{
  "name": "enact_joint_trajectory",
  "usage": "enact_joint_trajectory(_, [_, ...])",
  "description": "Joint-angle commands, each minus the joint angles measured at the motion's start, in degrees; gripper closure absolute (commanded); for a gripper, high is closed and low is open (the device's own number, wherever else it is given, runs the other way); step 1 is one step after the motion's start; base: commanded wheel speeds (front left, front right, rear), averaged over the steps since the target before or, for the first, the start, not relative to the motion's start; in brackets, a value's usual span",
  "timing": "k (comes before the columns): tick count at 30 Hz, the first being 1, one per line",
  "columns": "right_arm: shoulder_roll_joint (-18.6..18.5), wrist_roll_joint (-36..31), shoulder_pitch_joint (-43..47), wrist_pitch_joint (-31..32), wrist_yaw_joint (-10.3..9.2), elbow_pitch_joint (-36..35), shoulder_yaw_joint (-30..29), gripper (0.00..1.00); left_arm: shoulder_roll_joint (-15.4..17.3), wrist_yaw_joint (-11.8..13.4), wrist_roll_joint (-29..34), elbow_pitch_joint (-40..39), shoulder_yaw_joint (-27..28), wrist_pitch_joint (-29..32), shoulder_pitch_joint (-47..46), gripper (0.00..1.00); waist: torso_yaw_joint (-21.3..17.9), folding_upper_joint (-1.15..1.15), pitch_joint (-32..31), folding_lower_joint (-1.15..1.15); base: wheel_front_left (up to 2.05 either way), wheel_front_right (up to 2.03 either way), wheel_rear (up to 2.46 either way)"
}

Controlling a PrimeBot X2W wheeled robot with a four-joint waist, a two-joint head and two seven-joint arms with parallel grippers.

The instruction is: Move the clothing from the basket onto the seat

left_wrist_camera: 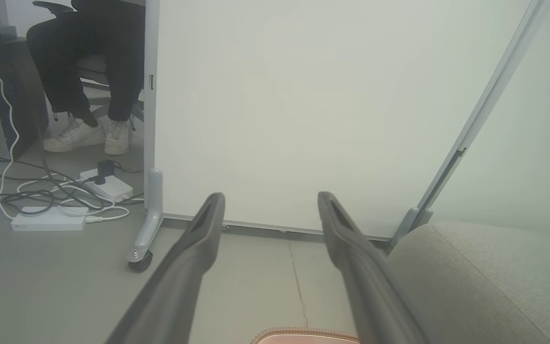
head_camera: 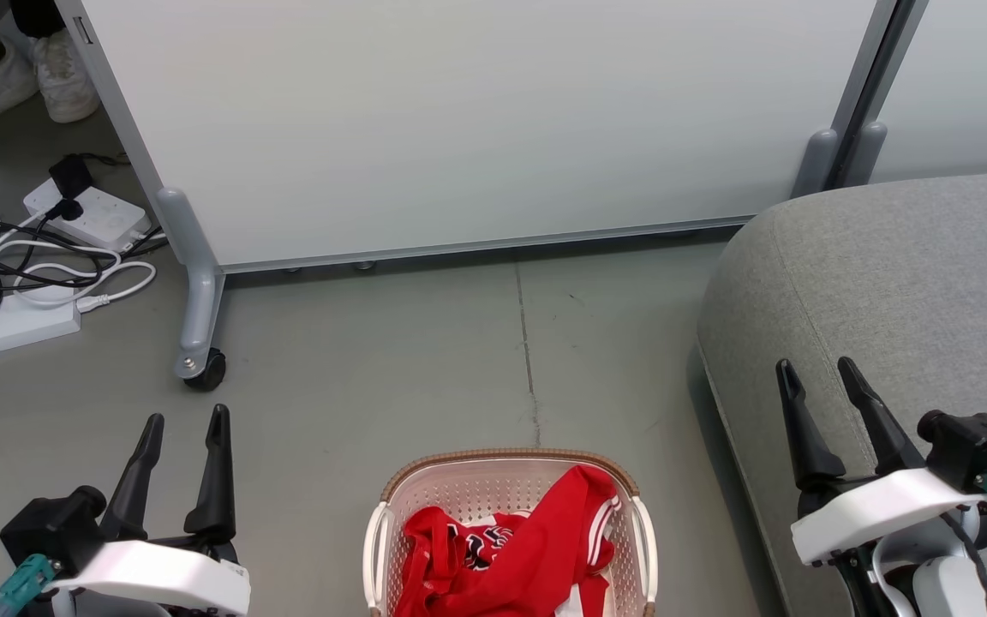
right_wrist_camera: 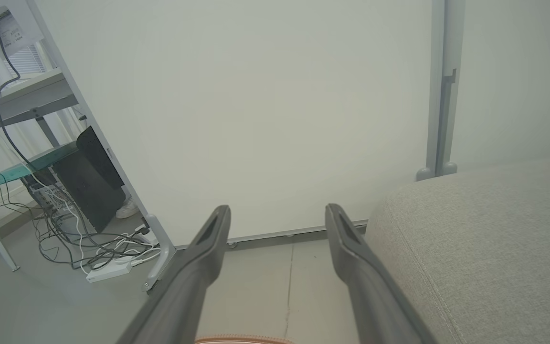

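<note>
Clothing (head_camera: 536, 548) within basket (head_camera: 502, 454), floor strip (head_camera: 682, 514) between basket and seat (head_camera: 888, 283)

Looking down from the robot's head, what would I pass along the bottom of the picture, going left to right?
left gripper → white basket holding the red clothing → right gripper

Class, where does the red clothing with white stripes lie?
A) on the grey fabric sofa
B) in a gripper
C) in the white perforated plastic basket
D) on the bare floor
C: the red clothing with white stripes lies inside the white perforated plastic basket, not on the grey fabric sofa.
</note>
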Motion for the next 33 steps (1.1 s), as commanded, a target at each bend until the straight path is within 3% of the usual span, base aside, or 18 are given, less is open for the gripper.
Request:
enact_joint_trajectory(1, [-0.12, -1.85, -0.8, -0.74, 0.23, 0.24, -0.07, 0.0, 0.62, 0.45, 1.78, 0.09, -0.13, -0.45, -0.15, 0.0, -0.02, 0.0, -0.06, 0.0, 0.0, 0.0, 0.0])
enact_joint_trajectory(25, [0.89, -12.0, -1.29, -4.61, 0.27, 7.17, -0.2, 0.0, 0.69, 2.19, 11.0, 5.69, -2.55, -2.77, -0.32, 0.0, 0.31, 0.0, -0.5, 0.0, 0.0, 0.0, 0.0])
enact_joint_trajectory(33, [0.86, -10.96, -1.21, -5.65, 0.27, 7.87, -0.48, 0.0, 0.6, 2.82, 13.26, 6.89, -2.84, -3.39, -0.81, 0.0, 0.46, 0.0, -0.78, 0.0, 0.0, 0.0, 0.0])
